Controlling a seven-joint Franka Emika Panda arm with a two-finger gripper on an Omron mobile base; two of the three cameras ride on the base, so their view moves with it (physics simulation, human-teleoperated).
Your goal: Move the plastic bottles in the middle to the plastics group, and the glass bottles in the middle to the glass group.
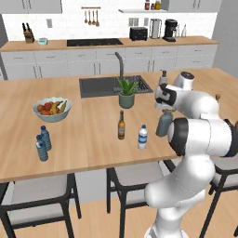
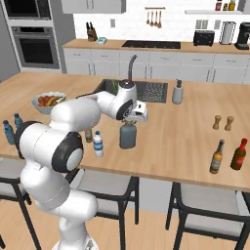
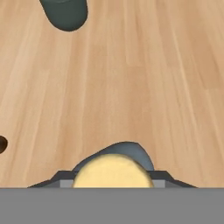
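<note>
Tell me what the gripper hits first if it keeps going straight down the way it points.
The tan cap of the grey-blue bottle. The gripper points down onto it, jaws either side of the cap, apparently already gripping; below the bottle lies the counter.

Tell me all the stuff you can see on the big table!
grey-blue bottle: one, tan cap, mid-counter, in the pincer
white-capped bottle: one, clear, front middle
amber bottle: one, beside it
blue bottles: two, left end
fruit bowl: one, white, left
plant: one, green, by the sink
soap dispenser: one, grey, behind
shakers: two, wooden, right
brown bottle: one, right front
red bottle: one, beside it
pincer: one, shut on the grey-blue bottle's top
</note>
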